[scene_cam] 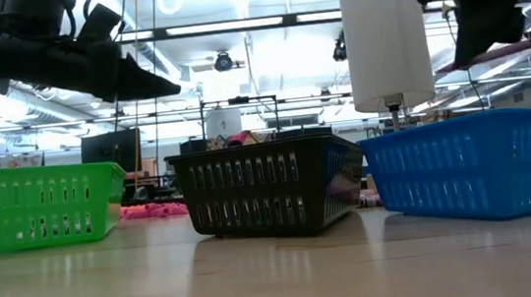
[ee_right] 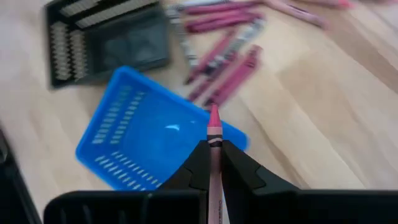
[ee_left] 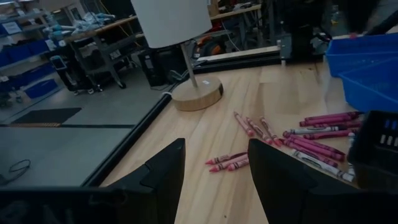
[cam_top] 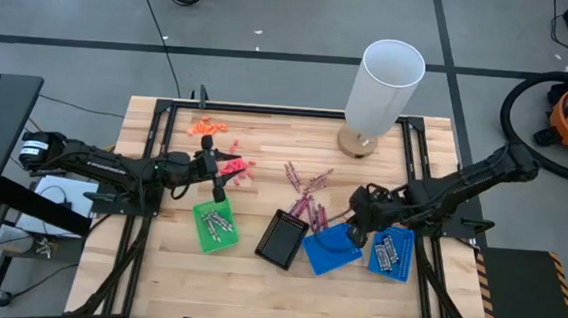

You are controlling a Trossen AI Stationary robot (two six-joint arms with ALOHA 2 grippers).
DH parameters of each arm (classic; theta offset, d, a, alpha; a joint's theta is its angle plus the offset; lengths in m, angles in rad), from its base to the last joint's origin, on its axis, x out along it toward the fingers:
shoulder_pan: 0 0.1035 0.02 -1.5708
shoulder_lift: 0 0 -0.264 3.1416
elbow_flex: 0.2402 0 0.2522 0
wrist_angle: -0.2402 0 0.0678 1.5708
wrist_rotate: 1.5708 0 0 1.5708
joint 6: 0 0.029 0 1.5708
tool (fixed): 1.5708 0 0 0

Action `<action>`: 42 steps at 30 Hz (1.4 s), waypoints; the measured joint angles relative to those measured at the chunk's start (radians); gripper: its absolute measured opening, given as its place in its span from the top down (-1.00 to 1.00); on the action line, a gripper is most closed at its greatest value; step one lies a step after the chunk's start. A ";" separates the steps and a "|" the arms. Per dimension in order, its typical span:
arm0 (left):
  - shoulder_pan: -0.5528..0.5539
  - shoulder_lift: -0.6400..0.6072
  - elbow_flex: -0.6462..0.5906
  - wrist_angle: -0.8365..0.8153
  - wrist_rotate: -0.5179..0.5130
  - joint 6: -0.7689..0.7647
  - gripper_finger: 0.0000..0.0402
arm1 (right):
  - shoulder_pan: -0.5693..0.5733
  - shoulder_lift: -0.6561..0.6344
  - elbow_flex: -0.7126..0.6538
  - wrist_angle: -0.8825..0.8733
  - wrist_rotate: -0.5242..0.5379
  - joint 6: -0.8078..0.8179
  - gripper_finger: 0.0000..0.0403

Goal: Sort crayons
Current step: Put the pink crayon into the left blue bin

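Observation:
Several pink-magenta crayons (cam_top: 306, 196) lie loose on the table's middle; they also show in the left wrist view (ee_left: 311, 140). My right gripper (cam_top: 352, 227) is shut on one pink crayon (ee_right: 213, 134) above the empty blue tray (cam_top: 332, 250). My left gripper (ee_left: 214, 171) is open and empty. It hovers (cam_top: 220, 182) just beyond the far end of the green tray (cam_top: 213, 224), which holds grey crayons (cam_top: 218, 222). A second blue tray (cam_top: 392, 253) at the right holds grey crayons too. My right gripper pinches the pink crayon between its two fingers (ee_right: 198, 163). The crayon lies across the fingers, and its pointed end (ee_right: 213, 116) sticks out to one side of them. The crayon is lifted clear, over the blue tray's edge; it also shows in the low view (scene_cam: 493, 53).
A black tray (cam_top: 282, 239) stands between the green and blue trays. A white lamp (cam_top: 380, 86) stands at the far side. Orange bits (cam_top: 208, 127) and coral-red bits (cam_top: 239, 167) lie at the far left. Bare wood shows at the near edge.

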 joint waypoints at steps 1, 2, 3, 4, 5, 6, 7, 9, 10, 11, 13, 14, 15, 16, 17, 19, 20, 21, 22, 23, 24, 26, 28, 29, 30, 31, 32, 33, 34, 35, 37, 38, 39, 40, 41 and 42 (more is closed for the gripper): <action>0.005 0.000 0.000 0.001 0.000 0.000 0.07 | 0.012 0.009 -0.003 0.030 0.000 -0.038 0.86; 0.010 0.000 0.000 0.001 0.000 0.000 0.07 | 0.019 0.021 -0.008 0.064 -0.001 -0.074 0.86; 0.015 0.000 0.000 0.000 0.000 0.001 0.07 | 0.023 0.036 -0.014 0.101 -0.012 -0.110 0.86; 0.018 0.000 0.000 0.001 0.000 0.001 0.07 | 0.024 0.054 -0.019 0.138 -0.027 -0.144 0.86; 0.022 0.000 0.000 0.001 0.000 0.001 0.07 | 0.022 0.075 -0.022 0.175 -0.049 -0.178 0.86; 0.026 0.000 0.000 0.000 0.000 0.001 0.07 | 0.018 0.097 -0.023 0.206 -0.066 -0.207 0.86; 0.029 0.000 0.000 0.001 0.000 0.002 0.07 | 0.014 0.121 -0.023 0.231 -0.080 -0.231 0.86; 0.033 0.000 0.000 0.001 0.000 0.002 0.07 | 0.004 0.175 -0.018 0.250 -0.116 -0.272 0.85; 0.033 0.000 0.000 0.001 0.000 0.002 0.07 | 0.000 0.202 -0.012 0.253 -0.131 -0.291 0.84; 0.033 0.000 0.000 0.001 0.000 0.005 0.07 | -0.005 0.228 -0.005 0.258 -0.145 -0.312 0.84; 0.033 0.000 0.000 0.001 0.000 0.010 0.07 | -0.012 0.277 0.010 0.278 -0.177 -0.355 0.83; 0.032 0.000 0.000 0.001 0.000 0.010 0.07 | -0.015 0.300 0.016 0.280 -0.192 -0.376 0.82; 0.032 0.000 0.000 0.001 0.000 0.010 0.07 | -0.019 0.321 0.022 0.278 -0.202 -0.394 0.82; 0.032 0.000 0.000 0.001 0.000 0.011 0.07 | -0.023 0.340 0.028 0.277 -0.209 -0.411 0.82; 0.032 0.000 0.000 0.001 0.000 0.011 0.07 | -0.026 0.356 0.034 0.281 -0.218 -0.426 0.82; 0.032 0.000 0.000 0.001 0.000 0.011 0.07 | -0.033 0.385 0.042 0.281 -0.229 -0.438 0.80; 0.032 0.000 0.000 0.001 0.000 0.011 0.07 | -0.036 0.399 0.044 0.282 -0.234 -0.444 0.79; 0.032 0.000 0.000 0.001 0.000 0.011 0.07 | -0.039 0.412 0.044 0.284 -0.243 -0.449 0.77; 0.032 0.000 0.000 0.001 0.000 0.012 0.07 | -0.041 0.423 0.044 0.287 -0.253 -0.451 0.74; 0.032 0.000 0.000 0.001 0.000 0.013 0.07 | -0.045 0.432 0.044 0.289 -0.266 -0.452 0.71; 0.032 0.000 0.000 0.001 0.000 0.013 0.07 | -0.049 0.440 0.044 0.290 -0.282 -0.452 0.68; 0.032 0.000 0.000 0.001 0.000 0.013 0.07 | -0.058 0.448 0.044 0.288 -0.314 -0.451 0.61; 0.032 0.000 0.000 0.001 0.000 0.013 0.07 | -0.070 0.440 0.046 0.290 -0.331 -0.448 0.55; 0.032 0.000 0.000 0.001 0.000 0.013 0.07 | -0.075 0.429 0.047 0.285 -0.336 -0.446 0.52; 0.032 0.000 0.000 0.001 0.000 0.013 0.07 | -0.082 0.415 0.052 0.274 -0.344 -0.441 0.50; 0.032 0.000 0.000 0.001 0.000 0.013 0.07 | -0.089 0.398 0.064 0.256 -0.349 -0.441 0.48; 0.032 0.000 0.000 0.001 0.000 0.013 0.07 | -0.097 0.380 0.080 0.231 -0.347 -0.443 0.47; 0.032 0.000 0.000 0.001 0.000 0.013 0.07 | -0.105 0.360 0.097 0.200 -0.333 -0.451 0.46; 0.032 0.000 0.000 0.001 0.000 0.013 0.07 | -0.112 0.343 0.114 0.171 -0.308 -0.461 0.46; 0.032 0.000 0.000 0.001 0.000 0.013 0.07 | -0.121 0.329 0.127 0.150 -0.284 -0.477 0.46; 0.032 0.000 0.000 0.001 0.000 0.013 0.07 | -0.141 0.309 0.147 0.129 -0.237 -0.515 0.46; 0.032 0.000 0.000 0.001 0.000 0.013 0.07 | -0.153 0.305 0.153 0.123 -0.220 -0.537 0.47; 0.032 0.000 0.000 0.001 0.000 0.013 0.07 | -0.169 0.304 0.158 0.117 -0.205 -0.558 0.47; 0.032 0.000 0.000 0.001 0.000 0.013 0.07 | -0.185 0.305 0.159 0.108 -0.192 -0.575 0.48; 0.032 0.000 0.000 0.001 0.000 0.013 0.07 | -0.204 0.309 0.159 0.099 -0.181 -0.594 0.48; 0.032 0.000 0.000 0.001 0.000 0.013 0.07 | -0.223 0.314 0.159 0.096 -0.172 -0.614 0.48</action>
